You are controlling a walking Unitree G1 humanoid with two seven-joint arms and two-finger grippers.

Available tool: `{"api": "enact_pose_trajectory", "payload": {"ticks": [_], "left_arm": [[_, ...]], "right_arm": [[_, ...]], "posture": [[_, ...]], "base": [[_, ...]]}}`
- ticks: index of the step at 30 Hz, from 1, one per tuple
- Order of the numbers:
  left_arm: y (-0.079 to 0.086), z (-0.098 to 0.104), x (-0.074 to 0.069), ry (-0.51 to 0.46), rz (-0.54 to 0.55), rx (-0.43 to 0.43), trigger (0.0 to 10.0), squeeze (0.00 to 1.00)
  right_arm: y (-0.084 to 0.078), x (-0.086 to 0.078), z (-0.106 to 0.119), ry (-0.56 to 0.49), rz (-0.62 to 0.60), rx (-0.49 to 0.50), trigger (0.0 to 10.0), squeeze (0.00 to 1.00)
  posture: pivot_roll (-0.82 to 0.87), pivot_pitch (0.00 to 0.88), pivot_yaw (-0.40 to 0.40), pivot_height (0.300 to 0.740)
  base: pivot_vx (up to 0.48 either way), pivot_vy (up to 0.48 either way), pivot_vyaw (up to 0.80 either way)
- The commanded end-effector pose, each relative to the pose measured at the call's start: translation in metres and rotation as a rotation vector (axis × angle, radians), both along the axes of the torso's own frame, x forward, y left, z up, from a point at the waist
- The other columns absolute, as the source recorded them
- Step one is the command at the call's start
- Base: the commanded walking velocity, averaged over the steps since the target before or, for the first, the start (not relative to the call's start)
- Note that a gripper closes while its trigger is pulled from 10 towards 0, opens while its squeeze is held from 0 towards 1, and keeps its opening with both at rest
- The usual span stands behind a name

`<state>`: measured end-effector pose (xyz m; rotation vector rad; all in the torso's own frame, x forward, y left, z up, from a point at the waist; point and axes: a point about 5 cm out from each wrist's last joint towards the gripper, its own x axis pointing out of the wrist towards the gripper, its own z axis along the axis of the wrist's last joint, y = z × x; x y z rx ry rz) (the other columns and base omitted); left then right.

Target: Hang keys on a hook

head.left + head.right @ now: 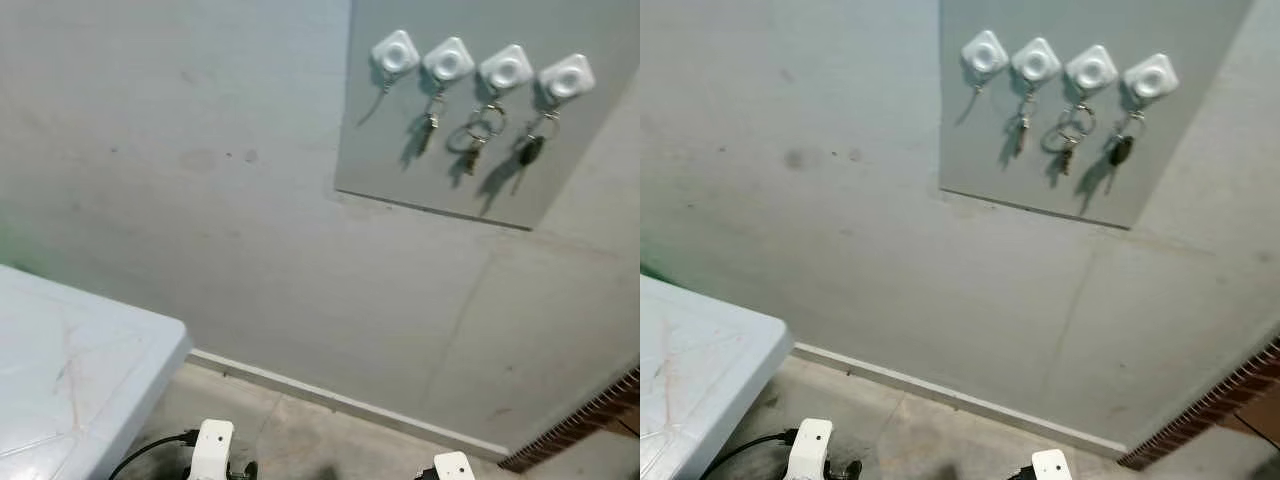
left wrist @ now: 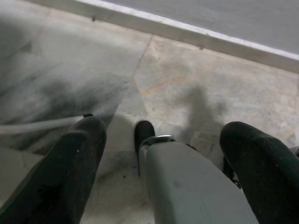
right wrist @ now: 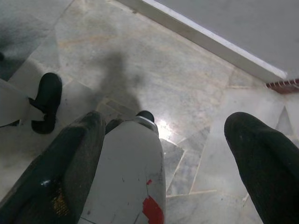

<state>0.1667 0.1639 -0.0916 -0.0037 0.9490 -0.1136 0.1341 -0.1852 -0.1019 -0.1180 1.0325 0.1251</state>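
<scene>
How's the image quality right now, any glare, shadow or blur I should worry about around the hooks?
Left eye view: hooks sharp, keys cast shadows down-left on the board. Right wrist view: bright glare on the floor. Left wrist view: fingers blurry up close.

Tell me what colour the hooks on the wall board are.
White hooks, clearest in the left eye view.

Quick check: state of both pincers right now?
Left pincer: open, holding nothing, hanging low over the floor.
Right pincer: open, holding nothing, also low over the floor.
</scene>
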Motion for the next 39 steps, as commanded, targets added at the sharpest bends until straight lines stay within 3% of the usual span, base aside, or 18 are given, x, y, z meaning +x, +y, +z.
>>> {"api": "enact_pose_trajectory", "payload": {"ticks": [1, 39], "left_arm": [[0.0004, 0.0002, 0.0006, 0.000, 0.008, 0.003, 10.0, 0.00], [-0.0012, -0.0004, 0.0003, 0.004, 0.061, -0.011, 10.0, 0.00]], "right_arm": [[0.0016, -0.0099, -0.0039, 0.045, 0.001, 0.006, 10.0, 0.00], [0.0019, -0.0068, -0.0034, 0.050, -0.025, 0.011, 10.0, 0.00]], "posture": [[-0.03, 0.000, -0.026, 0.715], [-0.03, 0.000, -0.033, 0.715]], "base": [[0.000, 0.000, 0.80], [0.000, 0.000, 0.80]]}}
